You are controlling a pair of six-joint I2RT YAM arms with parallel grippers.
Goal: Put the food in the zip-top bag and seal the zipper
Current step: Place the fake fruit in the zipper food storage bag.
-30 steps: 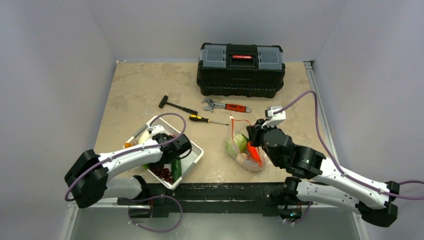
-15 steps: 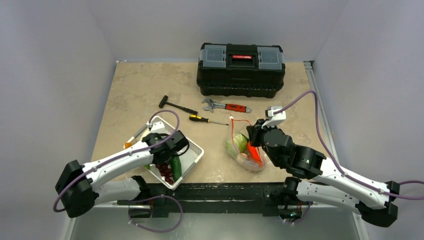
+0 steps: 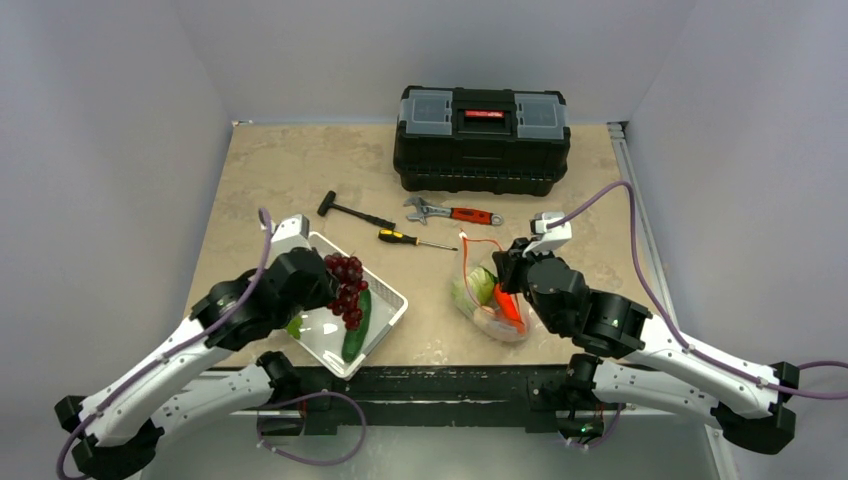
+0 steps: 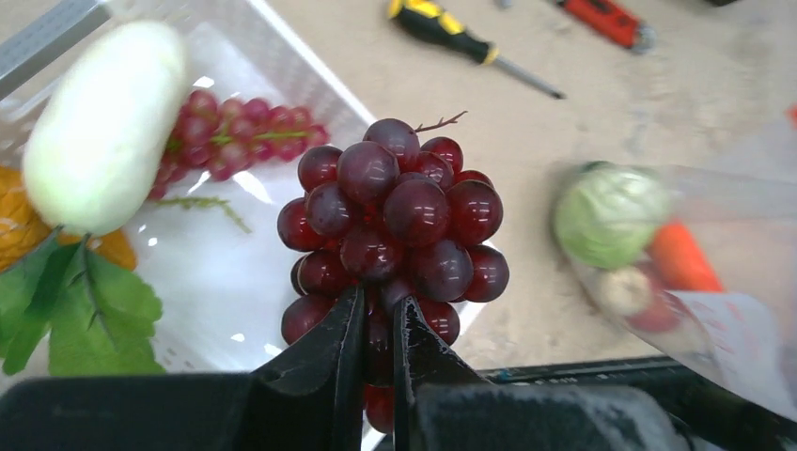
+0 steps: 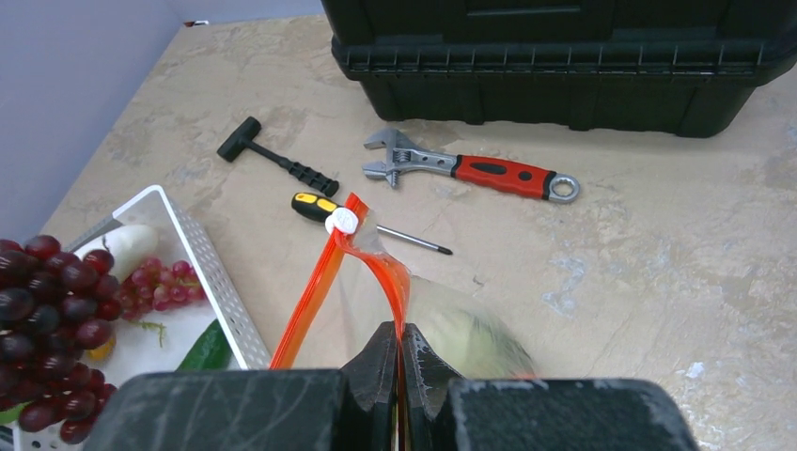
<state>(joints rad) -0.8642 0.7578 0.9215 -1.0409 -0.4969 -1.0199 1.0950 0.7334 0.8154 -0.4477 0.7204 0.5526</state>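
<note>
The left gripper (image 4: pixel 376 324) was clamped on the lower berries of the dark grape bunch (image 4: pixel 395 211), holding it in the air over the right-hand part of the white basket (image 3: pixel 392 298). Left in the basket were a second, smaller grape cluster (image 4: pixel 235 141), a pale white vegetable (image 4: pixel 103 113), a green leaf (image 4: pixel 85 301) and the cucumber (image 3: pixel 354 325). The right gripper (image 5: pixel 398 343) was pinched on the zipper (image 5: pixel 376 263), raising one lip of the zip-top bag (image 3: pixel 478 318) so that its mouth stood open toward the basket. The bag lay on the worktop (image 3: pixel 280 180), well apart from the basket, and already held the cabbage (image 4: pixel 609 214) and the carrot (image 4: pixel 681 258).

The step in hand looked like the carry: one piece of food picked up and on its way to the bag, with several pieces yet to follow and the sealing not yet begun.

The next move would call for swinging the bunch rightward across the bare worktop and lining it up with the gap between the two lips. The bunch looked wide next to that opening, so it would probably need to go in narrow end first and low, while the right gripper's hold gave the lip its height. Letting go too early could drop the grapes on the lip or fold the mouth shut.
</note>
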